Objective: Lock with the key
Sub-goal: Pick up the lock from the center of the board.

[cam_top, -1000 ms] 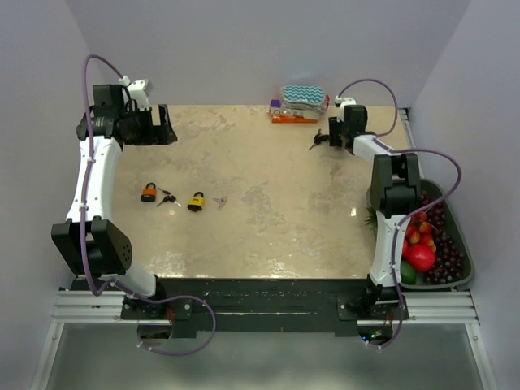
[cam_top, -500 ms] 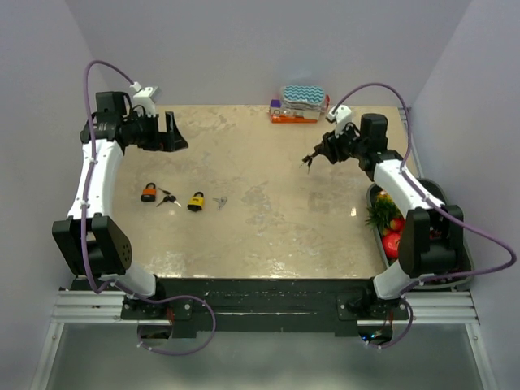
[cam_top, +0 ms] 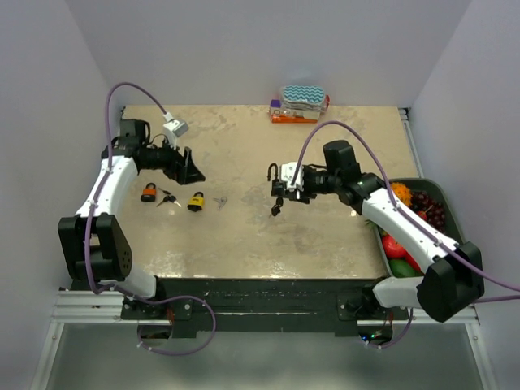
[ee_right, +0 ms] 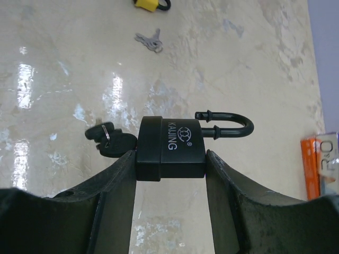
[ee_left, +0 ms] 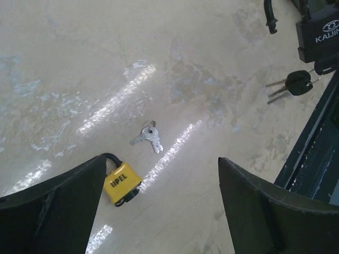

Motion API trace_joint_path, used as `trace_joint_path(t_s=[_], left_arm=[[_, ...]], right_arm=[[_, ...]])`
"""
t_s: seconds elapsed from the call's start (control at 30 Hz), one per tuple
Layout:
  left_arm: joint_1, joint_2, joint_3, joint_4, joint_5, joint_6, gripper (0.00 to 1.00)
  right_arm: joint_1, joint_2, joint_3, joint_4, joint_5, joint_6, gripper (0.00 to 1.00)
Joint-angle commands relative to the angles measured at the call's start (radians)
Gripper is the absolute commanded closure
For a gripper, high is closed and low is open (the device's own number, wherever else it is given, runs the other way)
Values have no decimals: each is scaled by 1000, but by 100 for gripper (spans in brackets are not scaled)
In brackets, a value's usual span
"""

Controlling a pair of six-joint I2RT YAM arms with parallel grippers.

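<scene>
Your right jaws grip the black padlock (ee_right: 169,148) above the middle of the bench (cam_top: 325,244), shackle (ee_right: 233,127) open, keys (ee_right: 108,140) dangling. Your left jaws gape empty near the left edge. Next, likely press the shackle shut, then turn the keys.

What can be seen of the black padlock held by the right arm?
The black padlock has a matte, boxy body that looks like coated metal, printed KAIJING beside a small round logo in white. Its black shackle is open, with the notched free leg out of the body. Black-headed keys on a ring hang at its key end. The right gripper pinches the body between its jaws, seemingly above the table.
</scene>
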Motion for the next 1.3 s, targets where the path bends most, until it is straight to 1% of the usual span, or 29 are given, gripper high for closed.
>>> trace_joint_path(t_s=[0.0,0.17,0.2,0.23,0.27,0.3,0.33,0.47,0.63,0.87,0.93,1.07,1.1,1.17,1.2,1.27], left_arm=[[-41,-71,-47,77,165,139,9],[-171,-63,-36,-27,226,304,7],[-182,-63,-35,-44,246,340,7],[-197,-63,-33,-62,268,401,7],[-206,-68,-30,-90,303,429,7],[-214,-71,-27,-99,311,450,7],[-234,-74,-24,-110,318,496,7],[-298,-80,2,-200,317,599,9],[-355,-86,2,-257,314,666,13],[-401,-96,-1,-256,311,680,19],[-417,-94,-4,-251,311,671,22],[-433,-91,-12,-251,303,667,29],[-435,-92,-10,-253,302,667,34],[-444,-88,-10,-251,302,664,39],[-447,-85,-9,-250,303,662,45],[-452,-79,-9,-254,306,659,48]], right_arm=[[60,-106,0,44,-79,-181,100],[136,-144,-7,-14,-106,-290,100],[143,-146,-4,-29,-111,-338,100],[159,-150,0,-42,-117,-356,100],[165,-152,2,-66,-120,-374,100],[171,-152,6,-82,-123,-415,100],[183,-153,10,-95,-129,-434,100],[211,-155,14,-146,-142,-504,100],[246,-160,20,-169,-159,-570,100],[274,-157,26,-206,-183,-659,100],[280,-154,29,-208,-185,-670,100],[289,-155,33,-208,-188,-675,100],[292,-157,33,-209,-188,-679,100],[297,-161,26,-209,-188,-678,100],[297,-163,28,-206,-188,-681,100],[301,-170,22,-200,-186,-683,100]])
